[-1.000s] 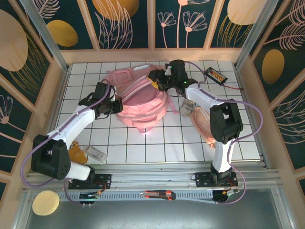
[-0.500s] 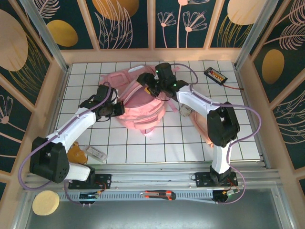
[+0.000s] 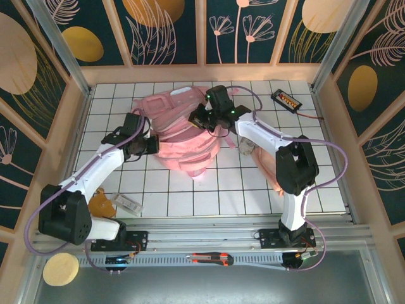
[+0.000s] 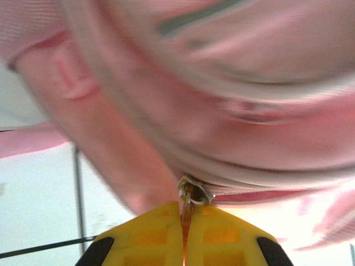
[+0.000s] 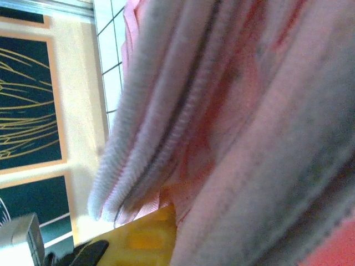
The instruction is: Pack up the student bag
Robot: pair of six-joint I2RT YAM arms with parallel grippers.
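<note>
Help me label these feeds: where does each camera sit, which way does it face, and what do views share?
Top external: above and behind the bases, looking down at the table; both arms, left claw and right claw at the student bag.
Left wrist: on the left arm, facing the bag; yellow fingers shut on the zipper pull.
Right wrist: on the right arm, close against bag fabric; one yellow finger.
Shared: all see the bag.

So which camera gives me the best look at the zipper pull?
Left wrist: the zipper pull sits close and centred, its tab pinched in the shut left gripper. In the top view it is too small to pick out against the backpack. The right wrist view gives blurred pink fabric and zipper teeth.
</note>
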